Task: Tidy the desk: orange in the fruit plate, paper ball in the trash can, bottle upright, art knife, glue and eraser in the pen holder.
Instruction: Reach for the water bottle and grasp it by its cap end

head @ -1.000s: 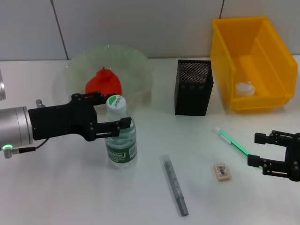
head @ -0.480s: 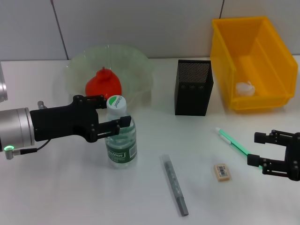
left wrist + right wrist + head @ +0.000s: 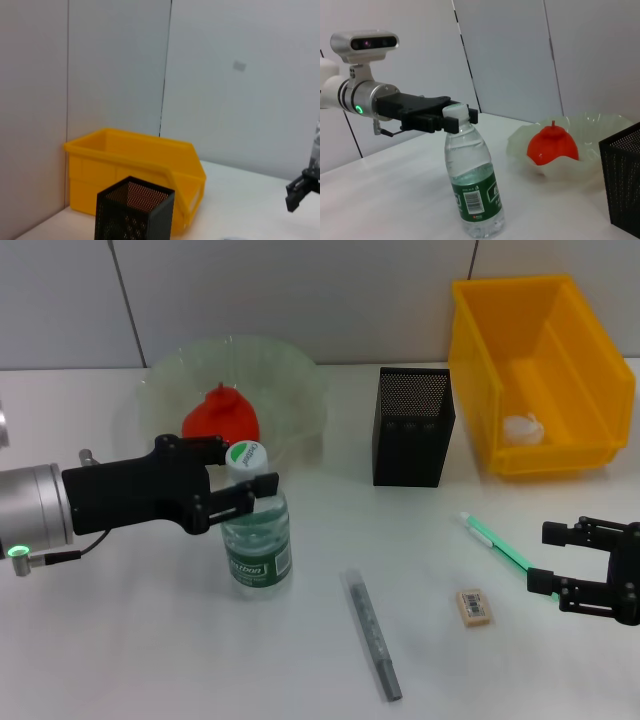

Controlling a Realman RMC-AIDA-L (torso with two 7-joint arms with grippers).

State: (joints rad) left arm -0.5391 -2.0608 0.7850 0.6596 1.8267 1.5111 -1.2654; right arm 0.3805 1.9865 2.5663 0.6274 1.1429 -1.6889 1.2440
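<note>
My left gripper (image 3: 232,496) is closing around the upright water bottle's neck; gripping crookedly could topple it toward six o'clock. Right gripper (image 3: 592,570) idles open.

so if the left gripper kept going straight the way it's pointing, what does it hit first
The bottle: the left gripper already has its fingers on either side of the neck under the cap. Beyond it, probably the black pen holder, though depth is unclear.

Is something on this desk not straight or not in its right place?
The bottle stands but leans slightly, with the left gripper at its neck. The knife, eraser and green glue stick lie loose on the desk, outside the pen holder. The right gripper waits near the glue.
</note>
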